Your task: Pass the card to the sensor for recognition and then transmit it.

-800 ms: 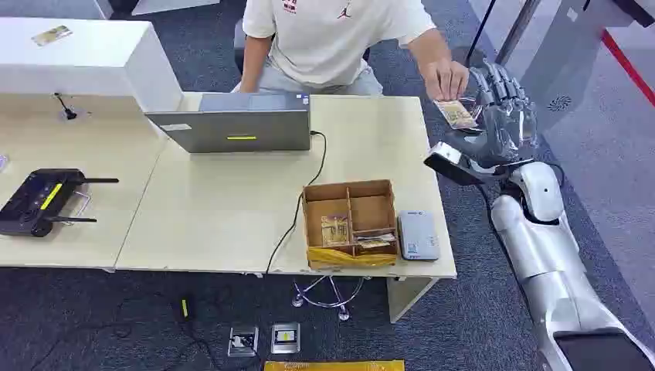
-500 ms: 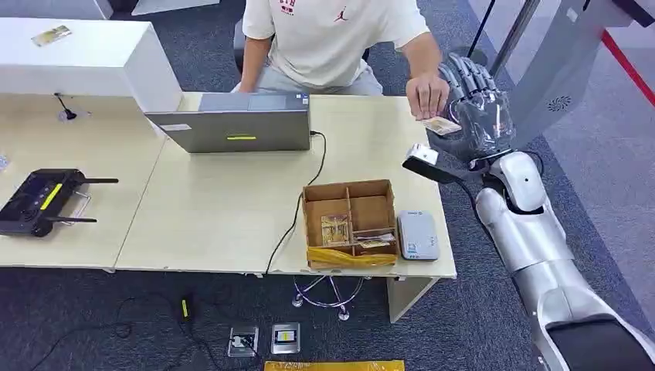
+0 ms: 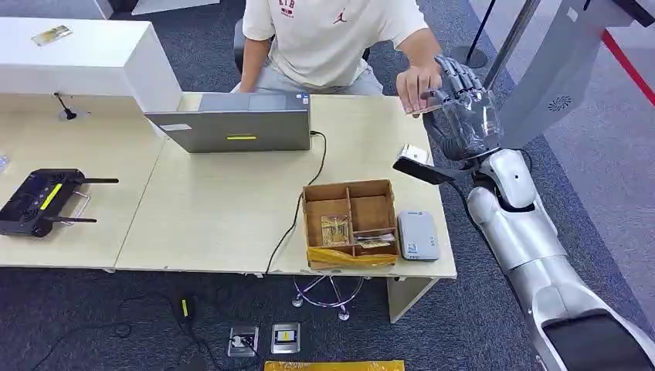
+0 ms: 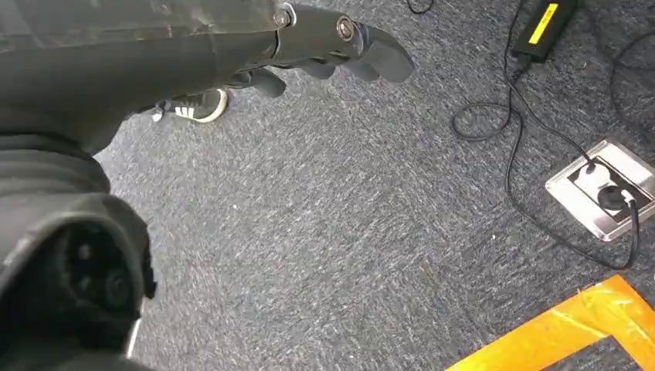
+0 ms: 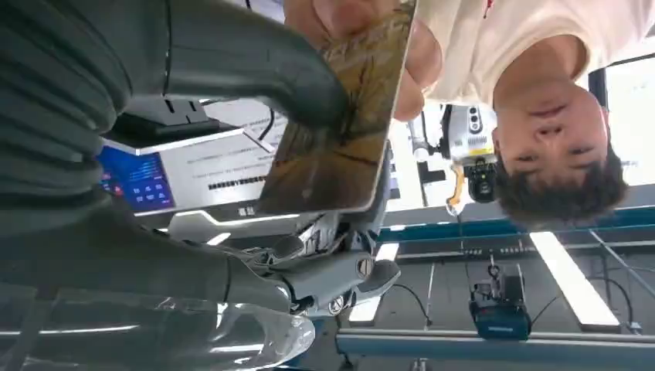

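Observation:
The card [image 3: 427, 105], brownish and patterned, is held up over the table's far right corner. My right hand [image 3: 466, 116] grips it, with the thumb [image 5: 263, 73] pressed on its face and the fingers [image 5: 340, 270] behind it. A person's hand [image 3: 417, 83] grasps the card's [image 5: 340, 131] other end. The sensor [image 3: 417, 234], a small white-grey reader, lies flat at the table's near right, beside a cardboard box [image 3: 371, 192] with cards in its compartments. My left hand [image 4: 193, 54] hangs over the carpet with nothing in it and its fingers [image 4: 363, 50] loosely extended.
The person [image 3: 332, 39] sits behind the table [image 3: 216, 216], facing an open laptop [image 3: 239, 127]. A black cable [image 3: 297, 209] runs from the laptop over the near edge. A black controller [image 3: 39, 199] lies at the left. Floor sockets [image 3: 264, 338] and orange tape [image 4: 556, 325] are on the carpet.
My right hand has moved leftward and farther from me, toward the person. The person's hand has stayed on the card throughout.

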`<action>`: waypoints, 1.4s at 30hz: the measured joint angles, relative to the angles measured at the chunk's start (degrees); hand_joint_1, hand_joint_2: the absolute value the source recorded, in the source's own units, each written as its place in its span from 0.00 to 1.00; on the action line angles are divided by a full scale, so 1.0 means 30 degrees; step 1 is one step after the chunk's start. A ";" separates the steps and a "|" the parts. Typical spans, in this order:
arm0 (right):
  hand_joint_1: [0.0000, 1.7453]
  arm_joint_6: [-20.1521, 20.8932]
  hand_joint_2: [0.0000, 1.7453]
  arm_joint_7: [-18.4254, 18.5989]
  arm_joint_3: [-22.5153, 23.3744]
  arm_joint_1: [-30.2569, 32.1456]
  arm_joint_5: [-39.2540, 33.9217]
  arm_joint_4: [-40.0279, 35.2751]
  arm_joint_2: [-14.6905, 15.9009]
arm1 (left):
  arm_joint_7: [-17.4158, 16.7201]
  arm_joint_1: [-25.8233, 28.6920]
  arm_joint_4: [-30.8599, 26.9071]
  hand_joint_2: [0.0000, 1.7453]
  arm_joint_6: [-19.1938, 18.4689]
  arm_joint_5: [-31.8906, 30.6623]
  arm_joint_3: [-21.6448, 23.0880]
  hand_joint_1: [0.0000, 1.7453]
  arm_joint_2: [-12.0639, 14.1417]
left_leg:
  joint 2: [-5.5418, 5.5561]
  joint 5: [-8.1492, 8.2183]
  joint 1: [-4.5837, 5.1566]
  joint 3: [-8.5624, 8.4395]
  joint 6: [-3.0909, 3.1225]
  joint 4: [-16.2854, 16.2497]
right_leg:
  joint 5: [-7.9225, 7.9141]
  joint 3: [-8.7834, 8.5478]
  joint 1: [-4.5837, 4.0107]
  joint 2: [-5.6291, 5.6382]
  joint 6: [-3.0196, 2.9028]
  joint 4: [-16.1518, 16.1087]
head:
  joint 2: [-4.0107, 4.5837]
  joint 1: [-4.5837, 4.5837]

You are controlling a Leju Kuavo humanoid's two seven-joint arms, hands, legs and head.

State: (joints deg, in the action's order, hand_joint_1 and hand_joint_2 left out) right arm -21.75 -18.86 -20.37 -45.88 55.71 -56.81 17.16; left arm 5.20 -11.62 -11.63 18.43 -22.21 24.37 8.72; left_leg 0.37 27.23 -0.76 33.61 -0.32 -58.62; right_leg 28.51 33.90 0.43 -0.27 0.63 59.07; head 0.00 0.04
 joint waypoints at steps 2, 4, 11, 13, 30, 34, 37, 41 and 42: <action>1.00 -0.0007 1.00 0.0029 -0.0087 -0.0009 -0.0029 0.0000 -0.0007 | 0.0014 0.0004 0.0000 0.00 0.0000 0.0007 0.0000 0.00 0.0000 | -0.0001 0.0000 0.0000 -0.0001 0.0000 0.0000 | 0.0000 0.0002 0.0000 0.0002 0.0000 -0.0001 | 0.0000 0.0007; 1.00 -0.0029 1.00 0.0051 -0.0138 -0.0009 -0.0051 0.0001 -0.0015 | 0.0022 0.0007 0.0000 0.00 -0.0007 0.0007 0.0000 0.00 0.0000 | -0.0001 0.0000 0.0000 -0.0001 0.0000 0.0000 | 0.0000 0.0002 0.0000 0.0000 0.0000 -0.0001 | 0.0000 0.0007; 1.00 -0.0030 1.00 0.0168 -0.0240 0.0005 -0.0328 0.0001 -0.0007 | 0.0029 0.0036 0.0000 0.00 0.0000 0.0058 0.0000 0.00 0.0007 | -0.0004 0.0000 0.0000 -0.0001 0.0000 -0.0001 | 0.0000 0.0009 0.0001 0.0006 0.0000 -0.0002 | 0.0000 0.0007; 1.00 0.0007 1.00 0.0204 -0.0277 0.0017 -0.0437 0.0000 0.0000 | 0.0029 0.0048 0.0000 0.00 0.0015 0.0095 0.0000 0.00 0.0007 | -0.0004 0.0000 0.0000 -0.0002 0.0000 -0.0001 | 0.0000 0.0011 0.0000 0.0006 0.0000 -0.0001 | 0.0000 0.0000; 1.00 0.2032 1.00 0.1894 -0.0597 0.4112 -0.1661 -0.2009 0.1398 | 0.0488 0.0660 0.0000 0.00 0.0320 0.1201 0.0000 0.00 0.0131 | -0.0006 0.0021 -0.0005 -0.0008 -0.0011 -0.0001 | 0.0017 0.0017 -0.0005 0.0014 -0.0021 -0.0011 | 0.0000 0.0007; 1.00 0.2113 1.00 0.2346 -0.0699 0.5610 -0.1968 -0.2682 0.1982 | 0.0561 0.0817 0.0000 0.00 0.0364 0.1297 0.0000 0.00 0.0226 | -0.0006 0.0028 -0.0009 -0.0006 -0.0020 -0.0001 | 0.0019 0.0020 -0.0008 0.0019 -0.0023 -0.0011 | 0.0000 0.0007; 1.00 0.2055 1.00 0.2594 -0.0736 0.6452 -0.2179 -0.3017 0.2390 | 0.0561 0.0820 0.0000 0.00 0.0364 0.1289 0.0000 0.00 0.0299 | -0.0008 0.0029 -0.0009 -0.0006 -0.0021 0.0000 | 0.0019 0.0019 -0.0008 0.0023 -0.0024 -0.0010 | 0.0000 0.0000; 1.00 0.1997 1.00 0.2681 -0.0758 0.7129 -0.2259 -0.3250 0.2681 | 0.0561 0.0792 0.0000 0.00 0.0335 0.1282 0.0000 0.00 0.0394 | -0.0010 0.0029 -0.0009 -0.0006 -0.0021 0.0000 | 0.0018 0.0019 -0.0009 0.0026 -0.0023 -0.0009 | 0.0000 0.0000; 1.00 0.1982 1.00 0.2666 -0.0779 0.7200 -0.2259 -0.3264 0.2710 | 0.0561 0.0778 0.0000 0.00 0.0335 0.1297 0.0000 0.00 0.0423 | -0.0016 0.0029 -0.0010 -0.0006 -0.0021 0.0000 | 0.0018 0.0019 -0.0009 0.0032 -0.0023 -0.0009 | 0.0000 0.0007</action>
State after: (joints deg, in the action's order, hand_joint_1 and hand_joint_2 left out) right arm -15.80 -10.86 -22.71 -24.27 48.94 -66.60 25.29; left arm 6.88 -9.28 -11.63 19.43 -18.32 24.37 9.99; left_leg 0.32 27.32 -0.79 33.59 -0.39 -58.63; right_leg 28.57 33.96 0.40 -0.18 0.56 59.05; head 0.00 0.06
